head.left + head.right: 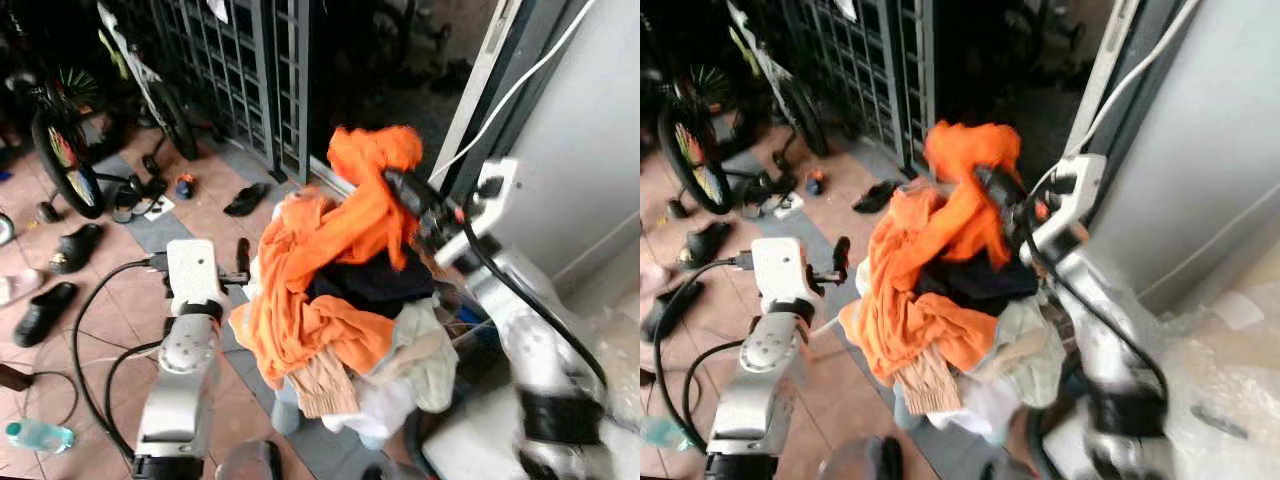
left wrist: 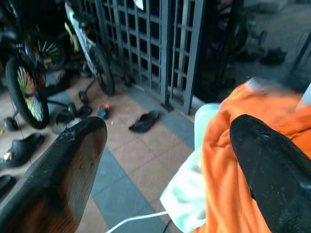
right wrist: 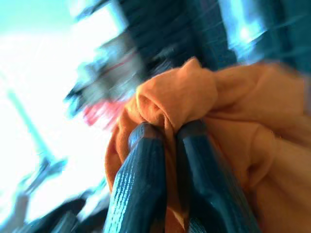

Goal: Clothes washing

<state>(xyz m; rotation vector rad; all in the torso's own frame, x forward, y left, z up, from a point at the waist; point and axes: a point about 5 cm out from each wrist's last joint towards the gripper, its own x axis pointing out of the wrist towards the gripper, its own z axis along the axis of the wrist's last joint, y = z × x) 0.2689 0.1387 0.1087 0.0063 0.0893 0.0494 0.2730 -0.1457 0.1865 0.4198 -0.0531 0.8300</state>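
Note:
A heap of clothes [image 1: 345, 330] sits before me, with orange, dark and pale pieces in it. My right gripper [image 1: 400, 186] is shut on an orange garment [image 1: 370, 160] and holds its bunched end above the heap; the cloth trails down onto the pile. In the right wrist view the fingers [image 3: 146, 170] pinch a fold of the orange garment [image 3: 180, 104]. My left gripper [image 1: 240, 262] stands open at the left side of the heap, one finger [image 2: 272, 170] in front of the orange cloth [image 2: 223, 160].
Bicycles [image 1: 60, 150] lean by a dark metal gate [image 1: 235, 70] at the back left. Sandals and shoes [image 1: 245, 198] lie scattered on the tiled floor [image 1: 120, 300]. Black cables [image 1: 95, 330] run over the floor. A water bottle [image 1: 38, 435] lies at lower left. A grey wall [image 1: 590, 130] stands on the right.

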